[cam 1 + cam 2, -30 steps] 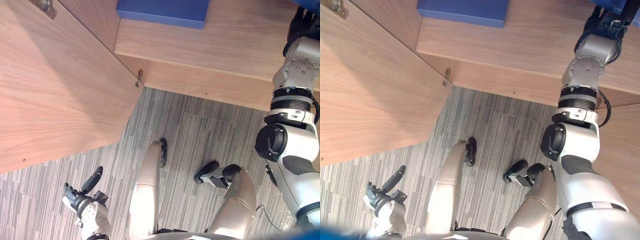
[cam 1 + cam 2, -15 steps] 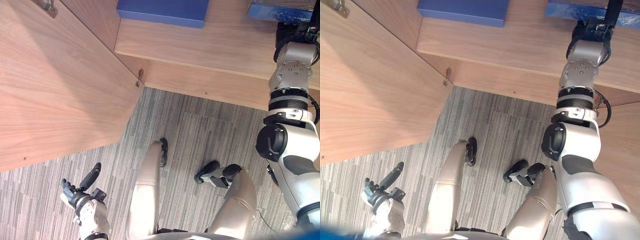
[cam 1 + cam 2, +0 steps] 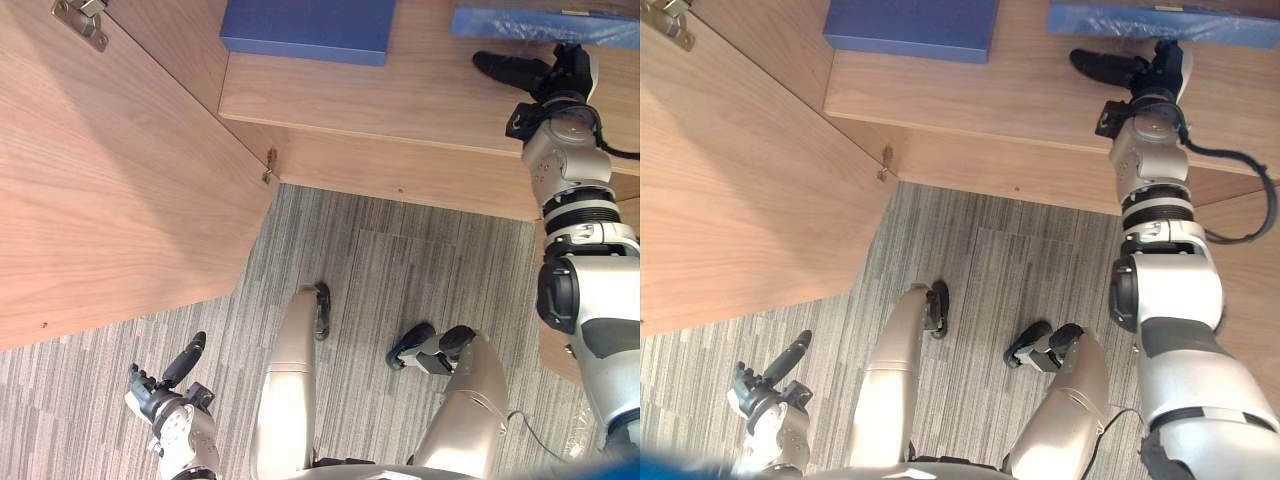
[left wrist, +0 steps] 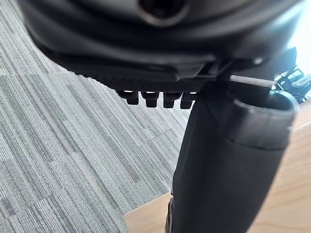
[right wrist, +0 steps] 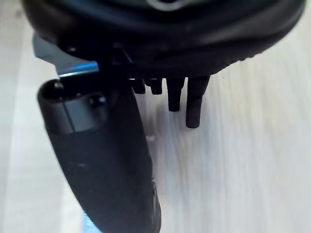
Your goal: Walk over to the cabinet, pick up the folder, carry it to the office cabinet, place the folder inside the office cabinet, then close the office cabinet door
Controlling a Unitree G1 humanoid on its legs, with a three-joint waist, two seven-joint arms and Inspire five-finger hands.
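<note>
The folder (image 3: 520,22) is a thin, flat, light-blue sheet-like thing with a pale sheen along its top. It lies flat on the wooden shelf (image 3: 400,100) of the office cabinet, at about 1 o'clock in the head views, with its long edge across the shelf. Well apart from it, at about 12 o'clock on the same shelf, lies a thicker, darker blue box (image 3: 305,28).

The right arm reaches up over the shelf's front edge. The right robot hand (image 3: 556,72) sits just beside the folder's near edge, and I cannot tell whether it touches it. Its thumb (image 3: 505,68) sticks out sideways toward 9 o'clock, over bare wood. In the right wrist view the fingers (image 5: 194,107) hang loose and apart from the thumb, with nothing between them and pale wood beyond.

The cabinet door (image 3: 110,190) stands swung open at 10 o'clock, a metal hinge (image 3: 78,15) at its upper corner. The left robot hand (image 3: 160,400) hangs low at 7 o'clock over the grey striped carpet (image 3: 400,280), relaxed and holding nothing, one digit pointing toward 1 o'clock.
</note>
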